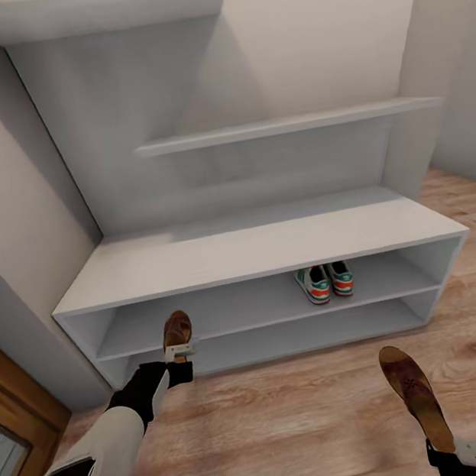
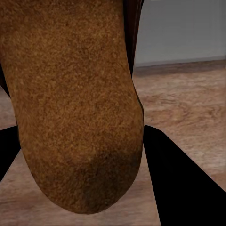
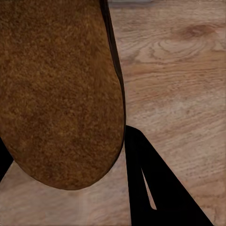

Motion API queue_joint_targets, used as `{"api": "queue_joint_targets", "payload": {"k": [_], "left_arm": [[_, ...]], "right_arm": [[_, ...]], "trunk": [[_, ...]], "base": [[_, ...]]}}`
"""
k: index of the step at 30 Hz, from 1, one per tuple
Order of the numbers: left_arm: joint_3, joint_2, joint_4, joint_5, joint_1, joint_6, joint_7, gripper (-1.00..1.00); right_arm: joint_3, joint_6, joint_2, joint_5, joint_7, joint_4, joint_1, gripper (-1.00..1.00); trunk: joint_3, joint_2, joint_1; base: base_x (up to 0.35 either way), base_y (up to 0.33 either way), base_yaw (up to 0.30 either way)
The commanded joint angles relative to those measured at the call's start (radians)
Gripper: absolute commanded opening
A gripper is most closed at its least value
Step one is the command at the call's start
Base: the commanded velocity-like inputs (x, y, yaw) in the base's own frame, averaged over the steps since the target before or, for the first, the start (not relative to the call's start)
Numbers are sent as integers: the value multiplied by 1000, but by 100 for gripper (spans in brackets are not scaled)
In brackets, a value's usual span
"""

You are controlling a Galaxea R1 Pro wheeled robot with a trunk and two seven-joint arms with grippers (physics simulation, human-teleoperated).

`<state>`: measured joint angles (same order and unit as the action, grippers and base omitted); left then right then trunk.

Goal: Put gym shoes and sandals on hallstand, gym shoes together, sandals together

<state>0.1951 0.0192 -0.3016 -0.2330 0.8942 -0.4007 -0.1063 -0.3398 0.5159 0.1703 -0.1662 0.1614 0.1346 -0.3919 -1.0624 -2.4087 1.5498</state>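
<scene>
One hallstand (image 1: pixel 256 250) stands on the corridor floor (image 1: pixel 300 421). Two gym shoes (image 1: pixel 327 282) sit side by side on its upper tier at 1 o'clock, heels outward. Two sandals: the left gripper (image 1: pixel 181 350) is clamped on one sandal (image 1: pixel 177 328) at lower left; the right gripper (image 1: pixel 453 456) grips the other sandal (image 1: pixel 415 394) at 5 o'clock, long axis toward 11. The wall lettering is unreadable.

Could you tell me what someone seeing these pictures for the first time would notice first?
Probably the brown sandals: the left gripper holds one sandal up before the shoe rack, and the right gripper holds the other sandal over the wood floor. Next, the two sneakers side by side on the rack's upper tier.
</scene>
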Motion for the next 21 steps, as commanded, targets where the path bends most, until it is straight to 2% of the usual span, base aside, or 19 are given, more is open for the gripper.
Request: {"api": "queue_joint_targets", "payload": {"k": [1,5,13,21], "left_arm": [[7,1,-3,-12,0,-5,-7,-100],[7,-1,-3,-12,0,-4,-6,-100],[7,2,-3,-12,0,-3,-6,-100],[7,2,-4,-12,0,-4,-6,-100]], "right_arm": [[-4,3,0,-7,4,-1,-1,-100],[-4,3,0,-7,4,-1,-1,-100],[-4,3,0,-7,4,-1,-1,-100],[-4,3,0,-7,4,-1,-1,-100]], "trunk": [[-1,0,0],[-1,0,0],[-1,0,0],[-1,0,0]], "base": [[336,-3,0],[276,-1,0],[68,0,0],[254,0,0]]}}
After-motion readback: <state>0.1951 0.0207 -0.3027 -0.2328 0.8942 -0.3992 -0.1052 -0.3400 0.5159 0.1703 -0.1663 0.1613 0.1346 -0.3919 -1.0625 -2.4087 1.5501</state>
